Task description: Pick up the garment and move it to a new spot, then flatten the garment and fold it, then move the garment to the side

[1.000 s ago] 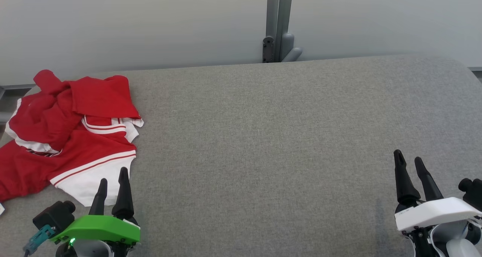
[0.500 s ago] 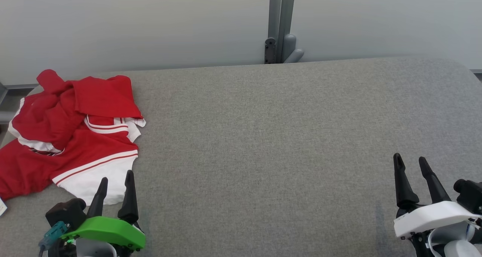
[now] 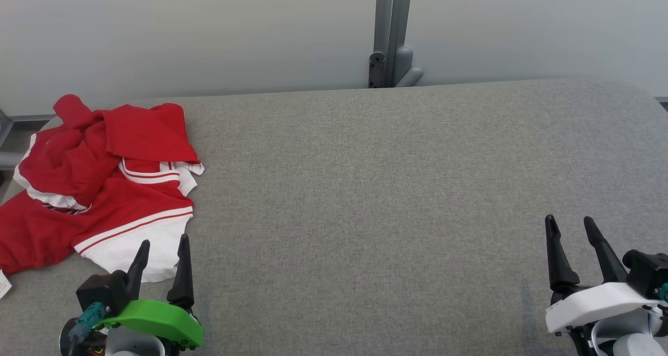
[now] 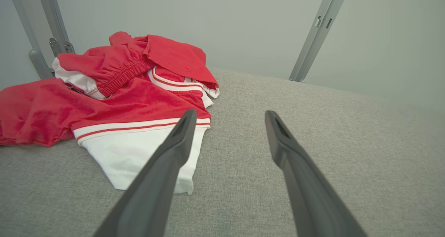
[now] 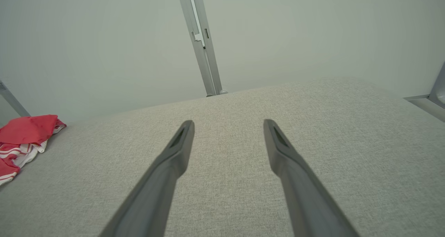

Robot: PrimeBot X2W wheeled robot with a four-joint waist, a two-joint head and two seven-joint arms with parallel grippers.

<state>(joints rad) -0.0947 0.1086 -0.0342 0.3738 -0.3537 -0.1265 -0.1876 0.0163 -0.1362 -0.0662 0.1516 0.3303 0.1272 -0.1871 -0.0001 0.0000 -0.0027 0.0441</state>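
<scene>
Head view: the left gripper (image 3: 163,241), green-shelled, has its 2 dark fingers spread apart and holds nothing. The garment (image 3: 104,189), a crumpled red piece with white panels and red-and-white stripes, lies just ahead of its tips and off to its left, the white hem nearest the tips. The right gripper (image 3: 569,220), white-shelled, also stands parted and empty, well apart from the garment, with bare grey padded surface (image 3: 365,189) ahead of it and between the 2 grippers. A grey post (image 3: 391,32) rises against the pale wall (image 3: 209,32) beyond the far edge

Left wrist view: the fingers (image 4: 163,174) are wide apart. The left one crosses in front of the white hem, though I cannot tell whether it touches, and the right one is over bare surface. The red bulk is heaped ahead and to the left

Right wrist view: this gripper's 2 fingers are parted over bare surface. A corner of the garment shows far off to the left, and the post is straight ahead
</scene>
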